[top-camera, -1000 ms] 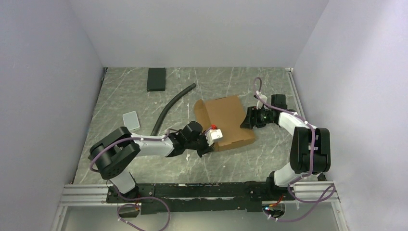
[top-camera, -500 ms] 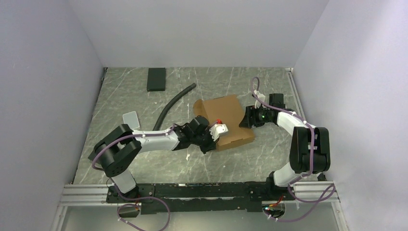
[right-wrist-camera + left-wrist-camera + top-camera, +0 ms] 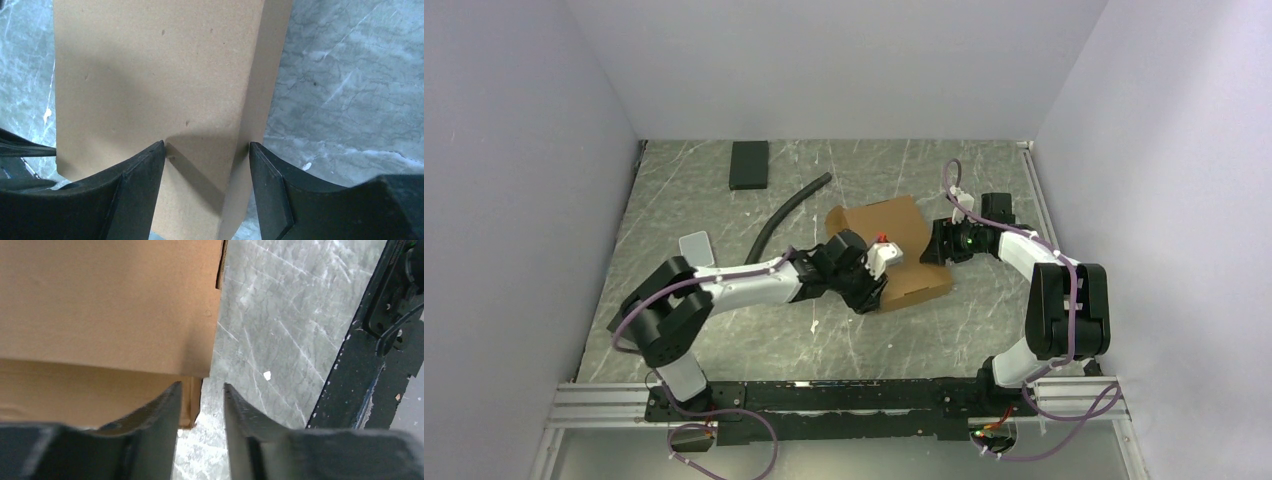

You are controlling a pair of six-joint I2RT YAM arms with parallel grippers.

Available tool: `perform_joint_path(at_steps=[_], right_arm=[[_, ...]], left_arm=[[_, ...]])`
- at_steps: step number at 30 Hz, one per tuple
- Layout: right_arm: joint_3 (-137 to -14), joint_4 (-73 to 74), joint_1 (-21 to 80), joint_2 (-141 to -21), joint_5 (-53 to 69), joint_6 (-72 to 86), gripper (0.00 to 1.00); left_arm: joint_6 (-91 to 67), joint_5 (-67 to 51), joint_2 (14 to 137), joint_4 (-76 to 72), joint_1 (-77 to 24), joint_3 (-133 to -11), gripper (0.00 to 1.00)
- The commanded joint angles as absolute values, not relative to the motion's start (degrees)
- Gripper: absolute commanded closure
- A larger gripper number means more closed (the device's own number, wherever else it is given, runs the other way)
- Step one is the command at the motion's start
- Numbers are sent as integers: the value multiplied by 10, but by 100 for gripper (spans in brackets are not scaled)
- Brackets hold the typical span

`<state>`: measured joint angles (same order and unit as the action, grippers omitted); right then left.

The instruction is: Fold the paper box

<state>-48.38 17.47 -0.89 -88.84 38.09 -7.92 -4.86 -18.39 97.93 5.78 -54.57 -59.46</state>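
Note:
The brown paper box (image 3: 894,248) lies mid-table, its lid folded down over its shallow base. My left gripper (image 3: 876,265) is at the box's near left side. In the left wrist view the left gripper (image 3: 201,390) is open by a narrow gap, with a corner of the box (image 3: 110,315) and bare table showing between its fingers. My right gripper (image 3: 936,245) is at the box's right edge. The right wrist view shows the right gripper (image 3: 206,146) open wide, astride the box (image 3: 160,75), one fingertip on the top panel and the other beside the side wall.
A small black flat block (image 3: 749,164) lies at the far left. A black hose (image 3: 779,215) runs diagonally left of the box. A small clear plastic piece (image 3: 695,247) sits near the left wall. A dark rail (image 3: 350,380) borders the table's near side.
My left gripper has shifted only slightly, still at the box's near left side, and its jaws have parted from shut. The right gripper has barely moved.

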Motion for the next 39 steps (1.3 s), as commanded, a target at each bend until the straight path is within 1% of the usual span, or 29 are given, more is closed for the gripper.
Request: perform_joint_path(at_steps=[1,4,6,7,8,9,12,15,17,22,25,27,31,35,37,39], right_arm=[[-496,187,-3,-895,353,-95,34],[-497,188,-3,-894,354,-99,34],[-499,191,-3,-893,357,-105,33],[-501,194,-3,-893,359,-108,32],[-502,195,-3,-893,362,-111,32],[-502,195,-3,-894,365,-113,32],[-506,199,-3,-898,373,-122,31],[-512,205,-3,-903,381,-135,30],[-520,212,-3,-908,388,-151,29],[-566,260,33,-934,390,-228,27],[-607,297,39,-959,395,-278,27],[-635,322,41,-981,402,-318,27],[-693,403,50,-1031,423,-437,29],[-736,464,73,-1056,400,-595,30],[-757,486,82,-1066,385,-649,30],[-774,499,90,-1073,378,-686,31]], left_arm=[[-98,-144,872,48,-545,-570,54],[-112,-91,808,38,-541,-522,37],[-161,-9,768,16,-530,-473,15],[-191,21,751,6,-517,-450,7],[-227,29,737,-9,-499,-428,2],[-261,15,729,-22,-472,-409,1],[-352,-65,735,-77,-393,-371,1],[-401,-120,775,-137,-350,-363,1],[-416,-132,799,-168,-338,-367,1],[-447,-161,855,-233,-307,-382,1],[-454,-159,861,-245,-287,-377,1],[-437,-141,843,-233,-274,-368,3],[-377,-91,784,-156,-245,-370,3],[-329,-67,750,-101,-220,-384,4],[-272,-74,755,-105,-215,-393,9],[-216,-102,778,-130,-211,-403,16]])
